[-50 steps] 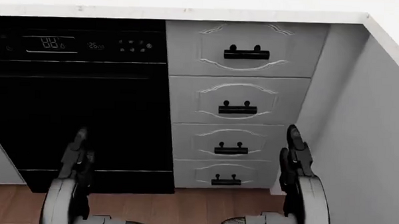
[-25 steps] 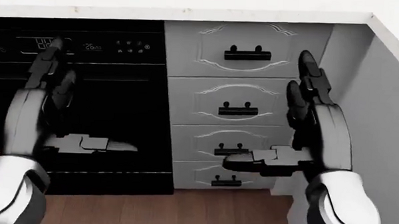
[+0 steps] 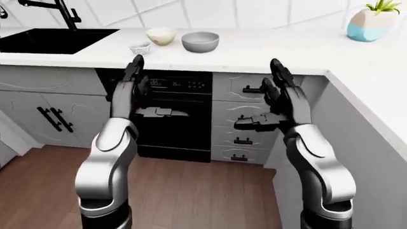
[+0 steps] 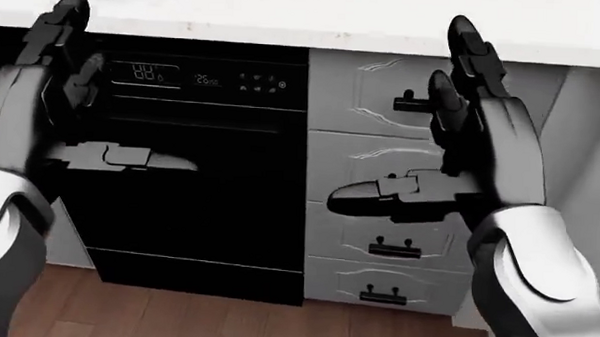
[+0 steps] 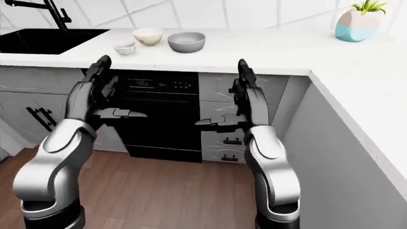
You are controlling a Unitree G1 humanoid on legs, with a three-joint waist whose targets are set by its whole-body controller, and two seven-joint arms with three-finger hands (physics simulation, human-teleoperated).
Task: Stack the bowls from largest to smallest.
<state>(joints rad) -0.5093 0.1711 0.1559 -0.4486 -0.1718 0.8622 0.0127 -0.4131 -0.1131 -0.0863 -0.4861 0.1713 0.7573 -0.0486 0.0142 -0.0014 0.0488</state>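
Observation:
Three bowls stand in a loose group on the white counter [image 3: 267, 50], at the top of the left-eye view: a large grey bowl [image 3: 200, 41], a medium cream bowl [image 3: 161, 35] and a small pale bowl [image 3: 140, 47]. They are separate, not stacked. My left hand [image 3: 149, 90] is raised before the black appliance, fingers straight up and thumb out, open and holding nothing. My right hand [image 3: 261, 98] is held the same way before the drawers, also open. Both hands are below the counter edge, well short of the bowls.
A black sink [image 3: 51, 40] with a dark faucet [image 3: 60, 9] lies left of the bowls. A potted plant [image 3: 372, 21] stands at the counter's right corner. The counter turns and runs down the right side. A black appliance [image 3: 178, 124], grey drawers [image 3: 245, 143] and wooden floor [image 3: 184, 191] lie below.
Both hands have risen from near the floor to just under the counter edge. The head view has shifted, so the appliance and drawers now sit further right and lower.

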